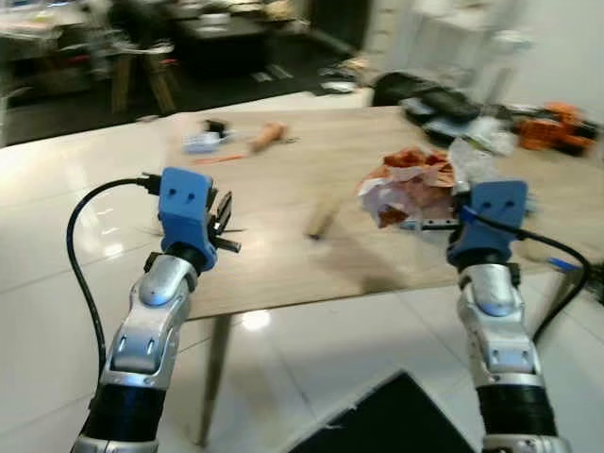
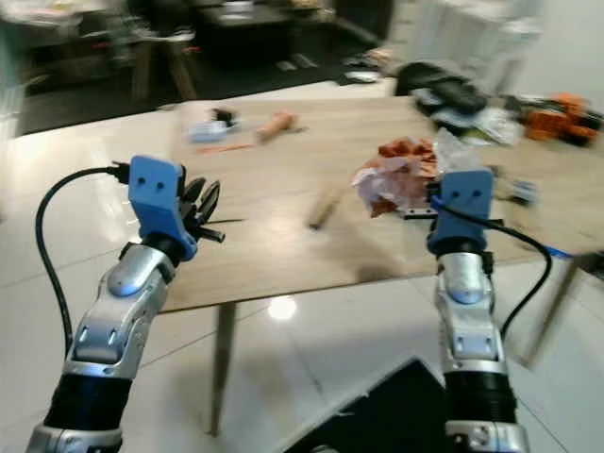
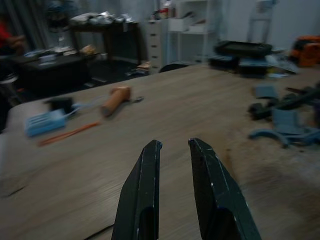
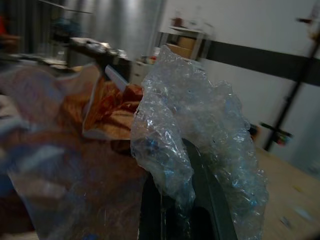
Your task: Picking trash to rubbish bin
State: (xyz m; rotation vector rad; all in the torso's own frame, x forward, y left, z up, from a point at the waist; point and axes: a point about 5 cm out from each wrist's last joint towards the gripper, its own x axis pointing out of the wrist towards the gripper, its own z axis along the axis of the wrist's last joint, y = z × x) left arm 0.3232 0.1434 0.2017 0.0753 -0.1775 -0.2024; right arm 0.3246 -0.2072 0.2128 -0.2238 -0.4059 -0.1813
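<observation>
At lower left, the left gripper [image 3: 172,150] is held over the near edge of the wooden table [image 1: 283,203], its smooth black fingers slightly parted and empty. At right of centre, the right gripper [image 4: 185,200] is seen closed on a wad of crinkled clear plastic [image 4: 200,125], along with a bundle of red-and-white crumpled wrappers [image 1: 408,184]. The light, springy film is best kept firmly pinched, it is judged, and carried off together with the wrappers. At bottom centre, a dark flat shape [image 1: 387,420], possibly the bin, is too blurred to identify.
</observation>
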